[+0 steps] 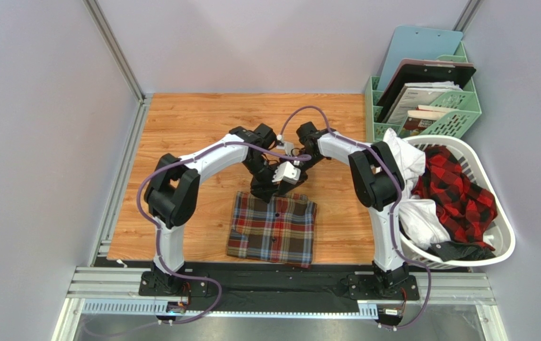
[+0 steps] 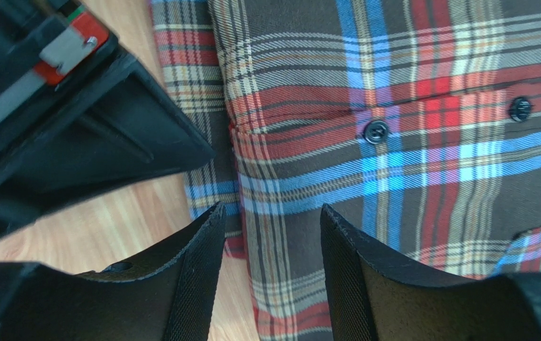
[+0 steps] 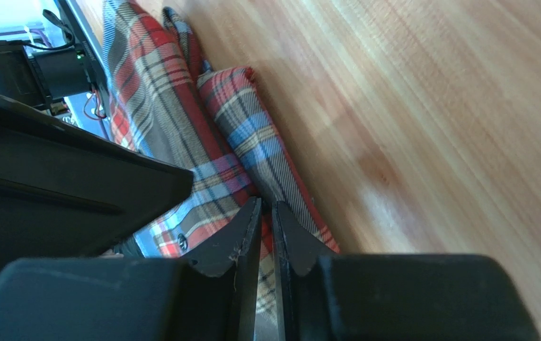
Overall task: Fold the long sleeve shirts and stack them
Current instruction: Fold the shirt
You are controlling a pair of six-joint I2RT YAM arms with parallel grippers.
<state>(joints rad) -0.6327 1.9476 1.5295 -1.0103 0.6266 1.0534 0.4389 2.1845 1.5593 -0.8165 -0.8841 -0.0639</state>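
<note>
A brown-olive plaid long sleeve shirt (image 1: 273, 231) lies folded into a rectangle on the wooden table (image 1: 188, 135); its buttons and placket fill the left wrist view (image 2: 408, 142). My left gripper (image 2: 272, 209) hovers open over the shirt's edge, nothing between its fingers. My right gripper (image 3: 266, 204) is at the shirt's folded edge (image 3: 252, 135), its jaws closed on a pinch of the cloth. Both grippers meet over the shirt's far edge, the left (image 1: 264, 189) and the right (image 1: 285, 183). A red-and-black check shirt (image 1: 458, 188) lies in the basket.
A white laundry basket (image 1: 508, 238) at the right holds white garments (image 1: 408, 160) and dark clothes. Green crates (image 1: 458, 117) with folders stand at the back right. Grey walls close in the table on the left and behind. The right wrist (image 2: 74, 106) crowds my left gripper.
</note>
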